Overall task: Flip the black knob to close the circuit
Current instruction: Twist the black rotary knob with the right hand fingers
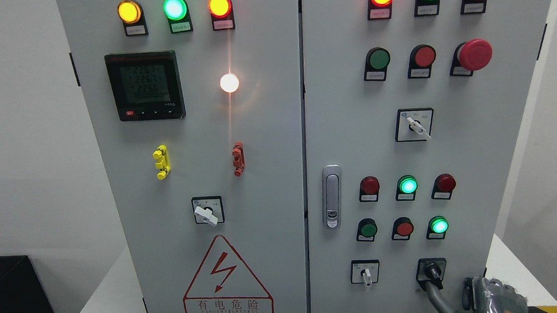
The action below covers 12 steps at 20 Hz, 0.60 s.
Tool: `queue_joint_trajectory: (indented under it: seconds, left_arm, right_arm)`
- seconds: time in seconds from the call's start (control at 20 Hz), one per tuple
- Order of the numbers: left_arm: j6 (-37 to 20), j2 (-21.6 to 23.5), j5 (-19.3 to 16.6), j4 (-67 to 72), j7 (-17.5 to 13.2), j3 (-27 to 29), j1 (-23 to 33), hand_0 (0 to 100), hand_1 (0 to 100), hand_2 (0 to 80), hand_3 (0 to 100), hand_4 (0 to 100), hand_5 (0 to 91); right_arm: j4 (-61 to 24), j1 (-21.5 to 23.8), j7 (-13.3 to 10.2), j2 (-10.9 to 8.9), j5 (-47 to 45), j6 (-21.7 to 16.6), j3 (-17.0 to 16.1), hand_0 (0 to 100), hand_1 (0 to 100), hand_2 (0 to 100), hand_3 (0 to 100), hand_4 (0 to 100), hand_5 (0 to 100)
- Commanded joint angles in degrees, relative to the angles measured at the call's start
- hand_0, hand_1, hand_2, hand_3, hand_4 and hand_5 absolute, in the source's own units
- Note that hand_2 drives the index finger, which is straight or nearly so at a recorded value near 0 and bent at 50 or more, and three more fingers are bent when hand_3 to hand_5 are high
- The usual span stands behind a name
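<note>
At the lower right edge, nearest the camera, the right robot hand (497,295) is seen only in part; whether its fingers are open or closed cannot be told. It is raised to the black knob (431,270), with a finger already on it. The knob sits in the bottom row of the right cabinet door (477,163), beside a white selector switch (366,273). Farther up, indicator lamps (408,186) glow green.
</note>
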Motion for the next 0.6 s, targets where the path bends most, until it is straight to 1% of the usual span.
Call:
queue_joint_trajectory:
  seconds: [0.0, 0.05, 0.55]
  left_arm:
    - [0.0, 0.07, 0.0, -1.67, -0.03, 0.0, 1.32, 12, 56, 0.0, 0, 0, 0.0]
    - [0.0, 0.07, 0.0, -1.67, -0.03, 0.0, 1.32, 12, 56, 0.0, 0, 0, 0.0]
    - [0.0, -0.02, 0.0, -1.67, -0.03, 0.0, 1.32, 12, 56, 0.0, 0, 0, 0.0]
  right_arm:
    - [-0.01, -0.04, -0.07, -0.09, -0.59, 0.04, -1.44, 0, 0, 96, 100, 97, 95]
    - [-0.01, -0.04, -0.07, -0.09, -0.59, 0.04, -1.88, 0, 0, 96, 100, 97, 95]
    - [-0.09, -0.39, -0.07, -0.09, -1.38, -0.05, -1.97, 0, 0, 96, 100, 97, 95]
